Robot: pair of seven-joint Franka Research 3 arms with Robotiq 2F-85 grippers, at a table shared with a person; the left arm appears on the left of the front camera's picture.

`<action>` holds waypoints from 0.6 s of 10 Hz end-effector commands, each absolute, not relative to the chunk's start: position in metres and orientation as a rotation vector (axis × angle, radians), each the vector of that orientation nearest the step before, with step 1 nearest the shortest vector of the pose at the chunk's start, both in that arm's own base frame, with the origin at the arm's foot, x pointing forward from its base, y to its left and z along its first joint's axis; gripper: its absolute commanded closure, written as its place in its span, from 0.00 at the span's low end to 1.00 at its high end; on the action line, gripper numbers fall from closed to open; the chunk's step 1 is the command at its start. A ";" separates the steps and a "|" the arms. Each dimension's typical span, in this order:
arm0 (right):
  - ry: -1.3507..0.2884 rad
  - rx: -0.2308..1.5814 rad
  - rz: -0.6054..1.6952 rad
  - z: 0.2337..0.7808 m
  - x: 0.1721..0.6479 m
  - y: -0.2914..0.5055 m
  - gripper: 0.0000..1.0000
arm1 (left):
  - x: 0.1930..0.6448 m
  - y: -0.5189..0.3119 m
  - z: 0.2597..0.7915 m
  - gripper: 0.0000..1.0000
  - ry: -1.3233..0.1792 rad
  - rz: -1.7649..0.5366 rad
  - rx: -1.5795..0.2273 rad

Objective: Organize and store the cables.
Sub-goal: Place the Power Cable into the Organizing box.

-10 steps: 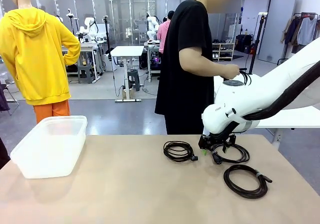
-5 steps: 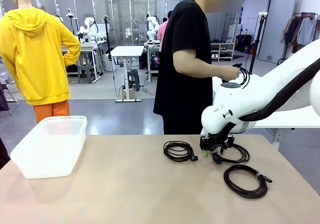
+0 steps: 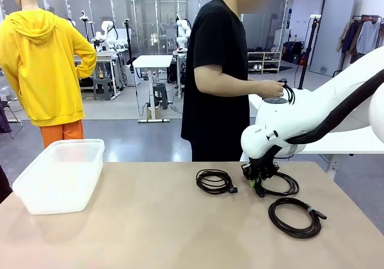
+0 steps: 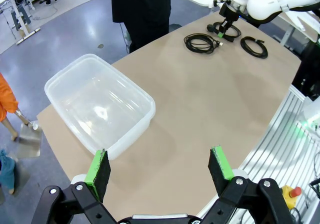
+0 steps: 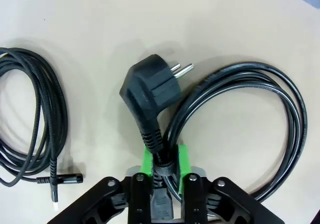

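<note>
— While the right gripper (image 5: 161, 156) sits clamped on the power cord (image 5: 200, 96) just behind its plug (image 5: 150, 86), which step would you say this is?
— The pick-up of one cable, by my reading. The pads are pinched on the cord's neck, yet the loops lie flat on the table (image 3: 150, 233), at its far right side, not yet lifted.
— And the others?
— A thin coil (image 3: 214, 181) lies just beside it, toward the middle. A thick coil (image 3: 295, 217) lies nearer the robot. Across the table a person's hand (image 3: 275, 88) holds another black cord (image 3: 290, 92).
— The left gripper (image 4: 159, 166)?
— Jaws wide, nothing between them, held up and back from the clear bin (image 4: 132, 131), which stands at the table's left end, well apart from the cords.
— What does the next move call for?
— Likely a straight lift, then a carry across to the bin. Held by one end, the loops may sag or unwind, so height over the bin's wall matters.
</note>
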State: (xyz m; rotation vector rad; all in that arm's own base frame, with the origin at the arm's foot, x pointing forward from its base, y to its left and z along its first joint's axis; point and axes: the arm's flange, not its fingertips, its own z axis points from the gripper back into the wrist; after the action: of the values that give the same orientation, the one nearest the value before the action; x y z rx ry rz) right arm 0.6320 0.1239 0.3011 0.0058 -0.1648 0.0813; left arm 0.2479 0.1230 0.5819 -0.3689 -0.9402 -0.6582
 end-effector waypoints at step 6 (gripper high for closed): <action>-0.166 -0.077 -0.005 0.386 0.603 0.130 1.00 | 0.248 0.123 0.582 0.00 -0.949 -0.673 -0.381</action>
State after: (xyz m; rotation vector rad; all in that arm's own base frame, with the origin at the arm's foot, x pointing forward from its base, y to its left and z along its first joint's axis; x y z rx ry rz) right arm 0.6196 0.1244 0.3732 -0.0348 -0.1512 0.0293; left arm 0.2479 0.1230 0.5818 -0.3690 -0.9401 -0.6582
